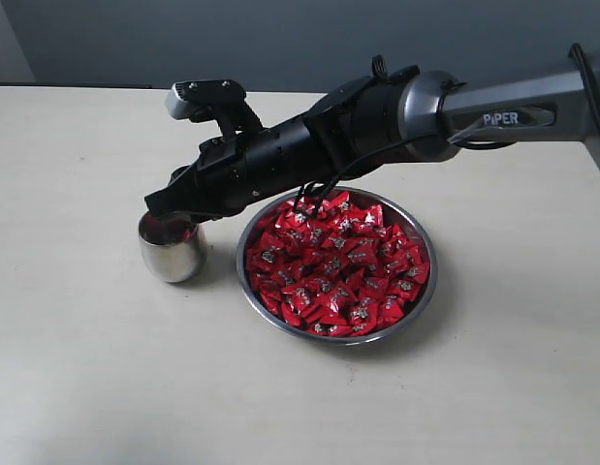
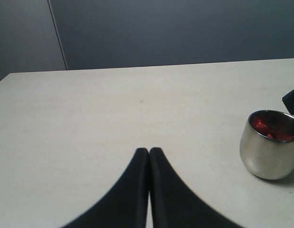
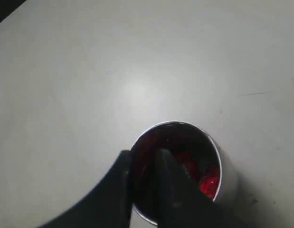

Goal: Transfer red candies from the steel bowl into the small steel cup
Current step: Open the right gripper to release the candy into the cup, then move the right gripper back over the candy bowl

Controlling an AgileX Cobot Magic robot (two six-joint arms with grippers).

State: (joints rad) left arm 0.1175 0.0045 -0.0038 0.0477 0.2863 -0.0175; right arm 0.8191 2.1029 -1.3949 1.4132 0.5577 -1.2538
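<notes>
Right claw [image 3: 143, 154] is only barely parted, a narrow gap with nothing I can see pinched in it. It's hanging right over the mouth of the steel cup [image 1: 172, 252], which sits left of centre in the exterior view with a few red candies [image 2: 272, 129] inside. Just right of the cup, not touching, the steel bowl [image 1: 343, 339] in mid-frame is heaped with more of them on the pale bench [image 1: 86, 368]. Left claw [image 2: 149, 152] is pinched closed on nothing, some way from the cup.

Back rim of steel bowl [image 1: 338, 340] behind right arm [image 1: 513, 108], mouth of small steel cup [image 3: 225, 183] partly covered by fingers [image 3: 170, 190]
</notes>
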